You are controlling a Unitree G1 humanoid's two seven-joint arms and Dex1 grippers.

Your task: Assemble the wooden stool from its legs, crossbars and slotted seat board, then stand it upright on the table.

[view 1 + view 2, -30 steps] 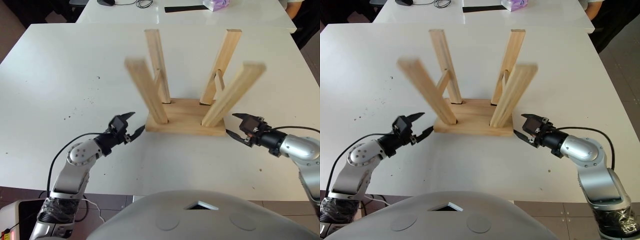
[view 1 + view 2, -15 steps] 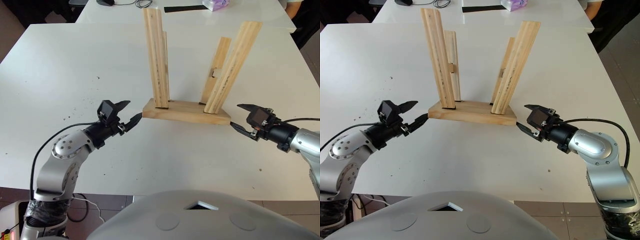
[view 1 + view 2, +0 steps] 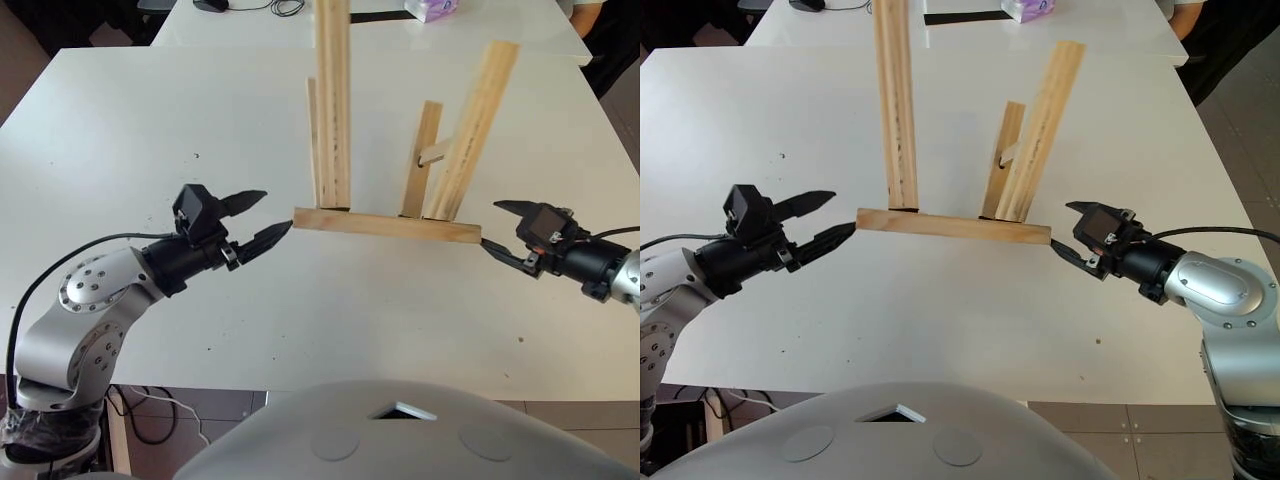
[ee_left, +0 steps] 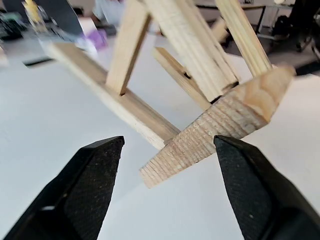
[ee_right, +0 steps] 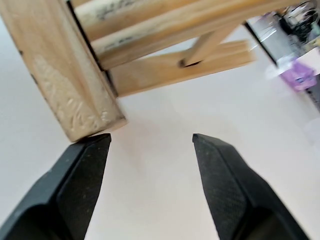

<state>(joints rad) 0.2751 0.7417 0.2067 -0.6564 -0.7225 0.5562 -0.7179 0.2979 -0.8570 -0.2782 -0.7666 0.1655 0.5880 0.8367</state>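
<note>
Head views: the inverted stool (image 3: 400, 150) hangs above the counter (image 3: 150, 120), its seat board (image 3: 385, 225) edge-on and its legs (image 3: 333, 110) toward 12 o'clock. The left tool (image 3: 277, 210), fingers apart, is at the board's 9 o'clock end. The right tool (image 3: 490, 225), fingers apart, is at its 3 o'clock end.
Left wrist view: the board corner lies between the fingers.
Right wrist view: the board end touches one finger.
Change: the board has risen since 0.5 s ago.

- The stool's seat board (image 3: 385, 224) sat between the left gripper (image 3: 277, 209), at its left end, and the right gripper (image 3: 490, 223), at its right end.
- Its legs (image 3: 333, 110) pointed upward over the desk (image 3: 150, 130).
</note>
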